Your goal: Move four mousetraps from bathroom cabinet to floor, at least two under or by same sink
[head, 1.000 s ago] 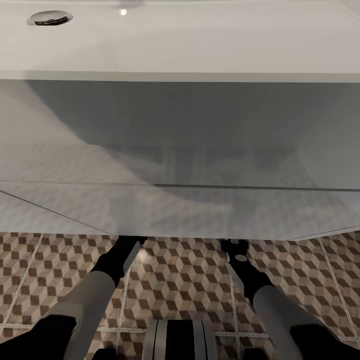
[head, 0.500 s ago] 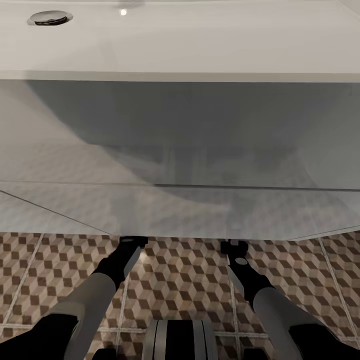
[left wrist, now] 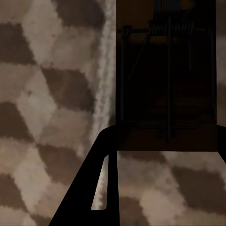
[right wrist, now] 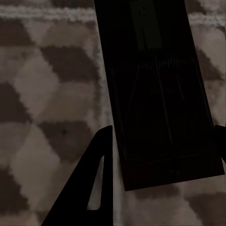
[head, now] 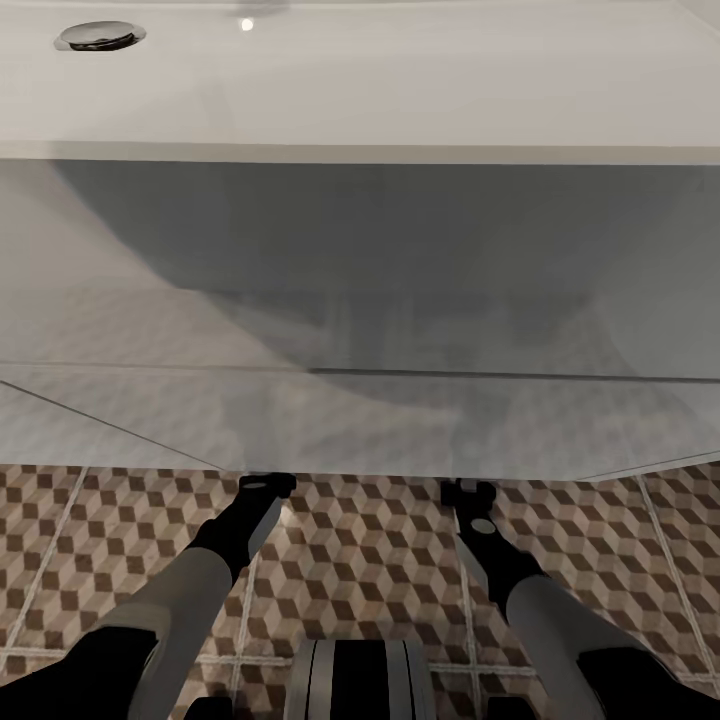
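Head view: white bathroom sink (head: 360, 90) and the glossy front of its vanity across the far and middle part, chrome drain (head: 100, 36) at far left of the basin. Cube-patterned bathroom floor (head: 370, 560) along the near edge, brown, beige and white with pale grout lines. Left arm (head: 190, 590) and right arm (head: 540, 590) reaching forward and down, wrists tucked under the vanity's lower edge, tips hidden there. Left wrist view: dark-brown mousetrap (left wrist: 167, 75) held above the tiles beside a pale grout line, grey spring coil and wire bar visible on top; left gripper (left wrist: 160, 188) just above the floor, one dark finger (left wrist: 94, 188) near the trap's corner, fingers against both sides, trap still held. Right wrist view: second mousetrap (right wrist: 157, 94) held above the tiles, slightly tilted, very dark in shadow, wire parts faint; right gripper (right wrist: 157, 183) with one finger (right wrist: 89, 188) beside the trap's near corner, fingers against both sides, grasping it.
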Available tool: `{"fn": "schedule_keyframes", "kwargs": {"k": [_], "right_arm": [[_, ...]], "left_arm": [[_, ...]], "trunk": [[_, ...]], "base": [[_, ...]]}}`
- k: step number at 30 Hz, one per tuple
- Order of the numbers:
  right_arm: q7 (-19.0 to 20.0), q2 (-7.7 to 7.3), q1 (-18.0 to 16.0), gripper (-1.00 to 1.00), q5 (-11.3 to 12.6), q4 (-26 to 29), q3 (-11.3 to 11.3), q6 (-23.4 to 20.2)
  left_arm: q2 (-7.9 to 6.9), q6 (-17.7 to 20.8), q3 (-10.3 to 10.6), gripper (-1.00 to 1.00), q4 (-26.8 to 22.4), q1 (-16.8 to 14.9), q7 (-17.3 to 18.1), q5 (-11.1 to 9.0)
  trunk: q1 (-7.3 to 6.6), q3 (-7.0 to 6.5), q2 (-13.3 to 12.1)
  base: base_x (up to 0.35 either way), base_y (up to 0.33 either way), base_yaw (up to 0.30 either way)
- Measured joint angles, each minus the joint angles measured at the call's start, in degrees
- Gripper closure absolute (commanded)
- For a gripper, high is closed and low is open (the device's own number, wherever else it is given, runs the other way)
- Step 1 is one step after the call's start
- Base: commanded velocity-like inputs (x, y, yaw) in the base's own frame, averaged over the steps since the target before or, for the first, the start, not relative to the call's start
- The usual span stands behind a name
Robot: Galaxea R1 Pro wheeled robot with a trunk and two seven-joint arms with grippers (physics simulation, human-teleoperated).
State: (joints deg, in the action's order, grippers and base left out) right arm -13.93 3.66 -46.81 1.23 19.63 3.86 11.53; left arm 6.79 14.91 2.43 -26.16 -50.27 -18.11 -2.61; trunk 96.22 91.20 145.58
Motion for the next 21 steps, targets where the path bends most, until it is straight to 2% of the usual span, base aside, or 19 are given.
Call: {"fn": "schedule_keyframes", "kwargs": {"k": [9,21], "right_arm": [[0.8,-0.12,0.0,1.0,0.2,-3.4,-0.1,1.9],[2.2,-0.24,0.0,1.0,0.4,-3.6,-0.4,2.3]], "left_arm": [[0.0,-0.1,-0.1,1.0,0.2,0.0,0.0,0.0],[-0.18,-2.1,-0.1,1.0,1.3,0.0,0.1,0.0]], "trunk": [[0.0,0.0,0.0],[0.0,0.0,0.0]], "base": [[0.0,0.0,0.0],[0.0,0.0,0.0]]}}
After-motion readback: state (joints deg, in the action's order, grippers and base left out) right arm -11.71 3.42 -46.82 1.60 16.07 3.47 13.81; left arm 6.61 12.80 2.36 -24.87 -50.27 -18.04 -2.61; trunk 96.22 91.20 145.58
